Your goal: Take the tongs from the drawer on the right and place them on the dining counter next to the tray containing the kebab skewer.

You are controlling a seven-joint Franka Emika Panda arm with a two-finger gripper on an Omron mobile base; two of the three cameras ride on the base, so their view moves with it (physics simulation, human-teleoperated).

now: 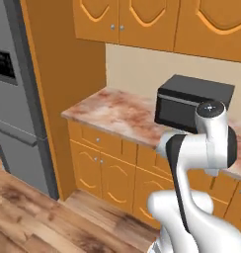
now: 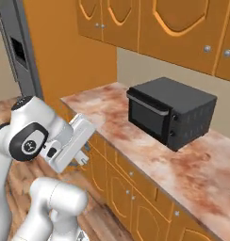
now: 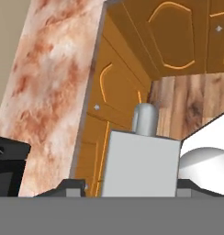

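Gripping slim grey tongs [image 3: 144,120] lengthwise w/ rounded end poking out ahead, tool [image 2: 81,157] is hanging beside the drawer [image 2: 99,141] row under the marbled surface [image 2: 183,160], dining counter not in sight.

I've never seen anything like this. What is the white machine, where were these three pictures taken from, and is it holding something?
It is a white robot arm on a driving base, in a computer-drawn kitchen. Two pictures come from cameras on the base, behind the arm on either side. The third looks along its gripper, a two-fingered hand. On the marbled worktop stands a black oven, and a grey fridge stands at the left. Between the fingers sits a light-grey piece with a rounded end, seemingly the tongs, so the gripper appears to be holding them.
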